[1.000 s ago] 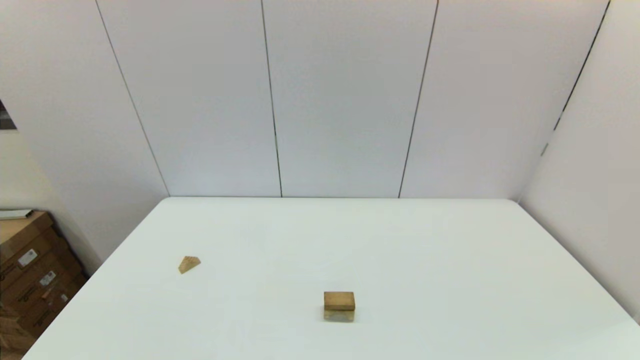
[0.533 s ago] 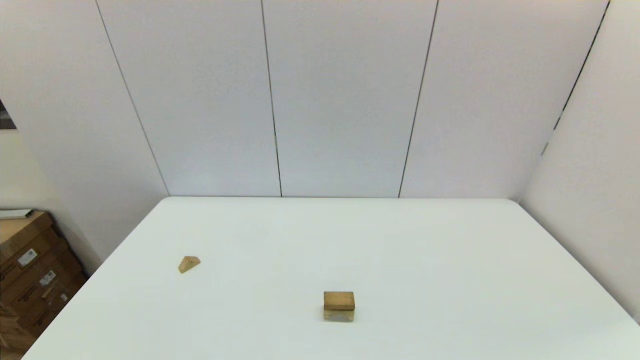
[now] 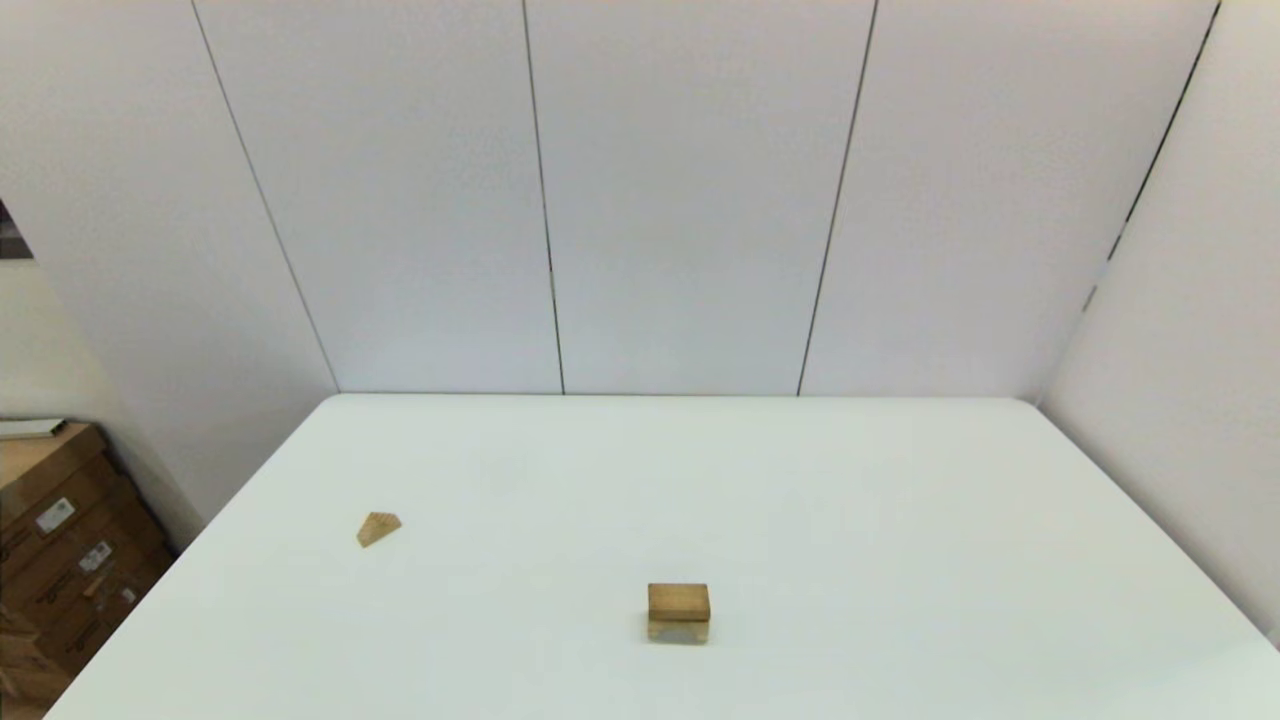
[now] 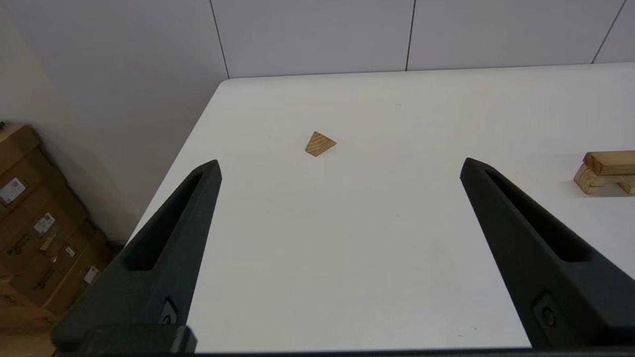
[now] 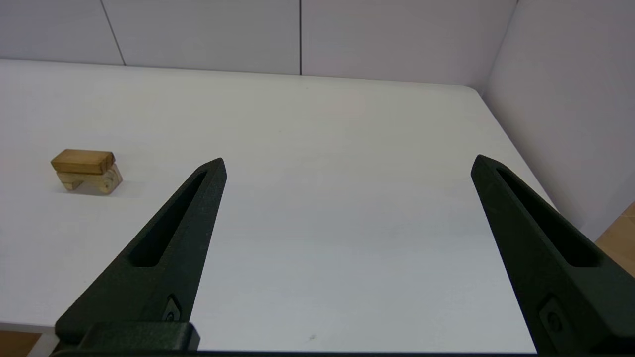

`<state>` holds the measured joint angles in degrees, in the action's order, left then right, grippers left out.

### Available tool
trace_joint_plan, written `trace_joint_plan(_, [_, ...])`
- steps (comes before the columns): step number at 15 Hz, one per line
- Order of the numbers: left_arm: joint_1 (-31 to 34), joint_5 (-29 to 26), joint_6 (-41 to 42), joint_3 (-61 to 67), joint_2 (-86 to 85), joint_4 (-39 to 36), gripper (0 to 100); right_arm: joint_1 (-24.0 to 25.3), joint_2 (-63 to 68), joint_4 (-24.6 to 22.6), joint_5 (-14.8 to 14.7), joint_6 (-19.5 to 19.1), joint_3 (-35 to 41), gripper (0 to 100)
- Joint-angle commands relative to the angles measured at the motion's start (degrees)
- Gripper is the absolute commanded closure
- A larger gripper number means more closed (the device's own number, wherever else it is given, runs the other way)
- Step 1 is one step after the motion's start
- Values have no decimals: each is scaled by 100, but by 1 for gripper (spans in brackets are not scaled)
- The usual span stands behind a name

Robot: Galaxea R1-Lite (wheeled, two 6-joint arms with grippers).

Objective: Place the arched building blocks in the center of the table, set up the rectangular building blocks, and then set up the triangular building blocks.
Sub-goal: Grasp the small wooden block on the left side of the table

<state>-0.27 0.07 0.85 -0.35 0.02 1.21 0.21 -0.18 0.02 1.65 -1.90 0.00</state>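
Light-brown wood makes up all three blocks, and nothing about them differs from the pictures of a second ago: the head view is unchanged, with no arm in it. The solid oblong wooden rectangular block (image 3: 679,601) lies flat on top of the arched wooden block with the curved hollow (image 3: 679,631), the pair sitting low in the frame's centre on the smooth white bench (image 3: 900,520). That suggests the first two steps are done and only the last remains. The small roof-shaped wooden triangular prism (image 3: 378,528) lies alone at the left middle of the head view, well apart from the stack.

The left gripper (image 4: 339,168) hangs at the near edge of the bench, its jaws spread wide and empty, the prism showing between them farther off. The right gripper (image 5: 347,166) is likewise parked, jaws spread, holding nothing, the stack at the left of its view.

Nothing stands between prism and stack. Brown cardboard boxes (image 3: 60,540) sit off the bench at lower left, clear of any reach
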Motion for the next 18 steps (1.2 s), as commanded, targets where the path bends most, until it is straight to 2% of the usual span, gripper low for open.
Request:
trace_joint_plan(1, [0, 1, 3, 0, 6, 2, 0, 6, 9, -2, 2, -3, 9, 0])
trace_joint_plan(18, [0, -7, 134, 0, 6, 2, 0, -3, 9, -2, 2, -3, 9, 0])
